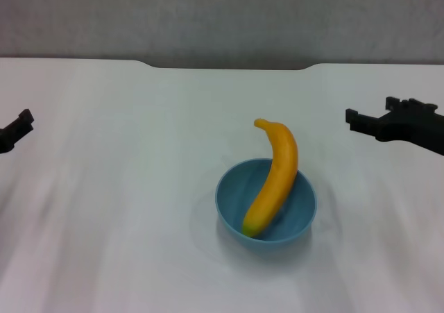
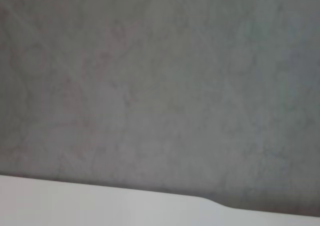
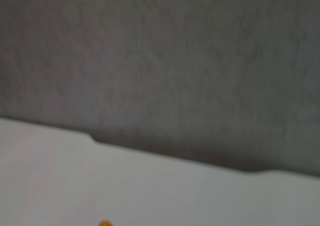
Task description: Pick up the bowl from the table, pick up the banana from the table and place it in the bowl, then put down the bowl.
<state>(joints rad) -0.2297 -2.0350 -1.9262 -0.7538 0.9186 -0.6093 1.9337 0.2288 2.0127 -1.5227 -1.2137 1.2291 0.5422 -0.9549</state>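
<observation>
The light-blue bowl (image 1: 232,205) stands on the white table (image 1: 118,188), a little right of the middle. The yellow-orange banana (image 1: 279,171) lies in it, its lower end on the bowl's bottom and its upper end leaning out over the far rim. My left gripper (image 1: 21,125) is at the far left edge of the head view, well away from the bowl and holding nothing. My right gripper (image 1: 354,119) hovers at the right, apart from the bowl and holding nothing. A small orange bit of the banana (image 3: 104,223) shows at the edge of the right wrist view.
The table's far edge has a shallow notch (image 1: 229,66) with a grey wall (image 1: 222,14) behind it. Both wrist views show mostly that wall and a strip of the table (image 2: 75,206) (image 3: 200,196).
</observation>
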